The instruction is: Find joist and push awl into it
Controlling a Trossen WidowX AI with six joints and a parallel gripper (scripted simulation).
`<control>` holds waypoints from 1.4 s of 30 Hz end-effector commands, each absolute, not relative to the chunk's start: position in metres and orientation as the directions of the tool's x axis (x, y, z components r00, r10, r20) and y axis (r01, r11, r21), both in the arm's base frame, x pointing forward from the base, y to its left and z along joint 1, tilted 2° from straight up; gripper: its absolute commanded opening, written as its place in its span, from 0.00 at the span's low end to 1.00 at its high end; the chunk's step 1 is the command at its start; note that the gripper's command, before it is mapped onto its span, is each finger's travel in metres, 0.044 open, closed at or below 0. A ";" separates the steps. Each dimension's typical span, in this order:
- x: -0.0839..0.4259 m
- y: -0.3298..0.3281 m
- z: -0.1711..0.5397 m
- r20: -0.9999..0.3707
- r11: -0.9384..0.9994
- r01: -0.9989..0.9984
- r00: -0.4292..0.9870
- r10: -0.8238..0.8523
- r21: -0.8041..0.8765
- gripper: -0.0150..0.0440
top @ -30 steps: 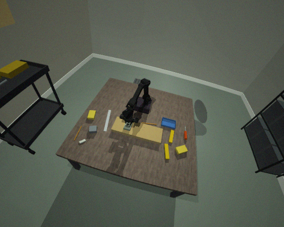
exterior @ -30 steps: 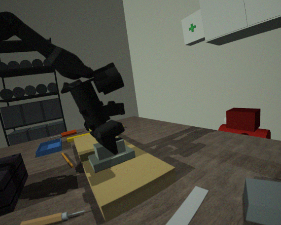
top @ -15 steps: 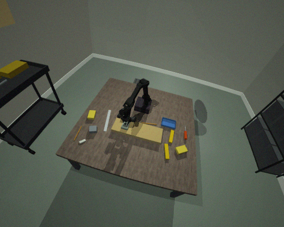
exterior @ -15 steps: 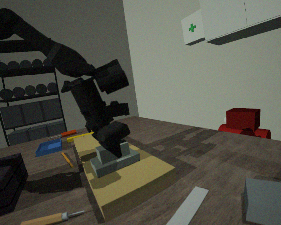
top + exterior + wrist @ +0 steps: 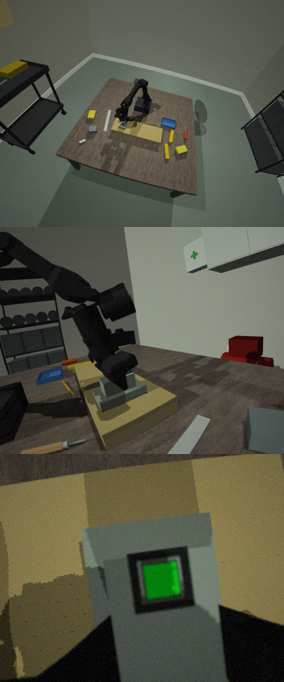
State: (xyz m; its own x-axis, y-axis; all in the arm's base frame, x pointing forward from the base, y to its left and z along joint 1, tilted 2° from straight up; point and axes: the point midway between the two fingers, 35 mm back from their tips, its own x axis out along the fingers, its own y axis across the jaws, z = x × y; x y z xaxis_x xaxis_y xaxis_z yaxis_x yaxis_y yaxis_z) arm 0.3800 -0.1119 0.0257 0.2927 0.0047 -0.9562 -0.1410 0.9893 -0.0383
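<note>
The grey stud finder (image 5: 122, 126) (image 5: 114, 402) (image 5: 150, 534) is between the fingers of my gripper (image 5: 124, 386) (image 5: 159, 615), which is shut on it. It sits on or just above the tan floor panel (image 5: 147, 133) (image 5: 152, 401) (image 5: 245, 554), near the panel's left end in the top view. Its square lamp (image 5: 122, 123) (image 5: 161, 580) is lit green. The awl (image 5: 50, 447), with a wooden handle and metal tip, lies on the table beside the panel; the arm hides it in the top view. The blue tray (image 5: 169, 123) (image 5: 50, 376) is empty, behind the panel's right end.
A pencil (image 5: 149, 124) (image 5: 68, 389) lies behind the panel. A white strip (image 5: 107, 120) (image 5: 190, 436) and grey block (image 5: 92, 129) (image 5: 266, 428) are left of it. Yellow bars (image 5: 171, 136) (image 5: 167, 151), a yellow block (image 5: 181, 150) and a red-handled tool (image 5: 185, 135) (image 5: 70, 361) are right.
</note>
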 end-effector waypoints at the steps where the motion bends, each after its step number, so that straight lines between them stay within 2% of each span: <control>1: 0.382 -0.122 0.026 -0.956 0.989 -0.141 0.292 0.002 -0.041 0.25; 18: 0.386 -0.151 0.027 -0.956 0.989 -0.140 0.292 0.000 -0.043 0.25; 29: 0.385 -0.147 0.028 -0.956 0.989 -0.139 0.293 0.002 -0.041 0.25; 42: 0.385 -0.147 0.100 -0.956 0.989 -0.140 0.293 0.000 -0.042 0.25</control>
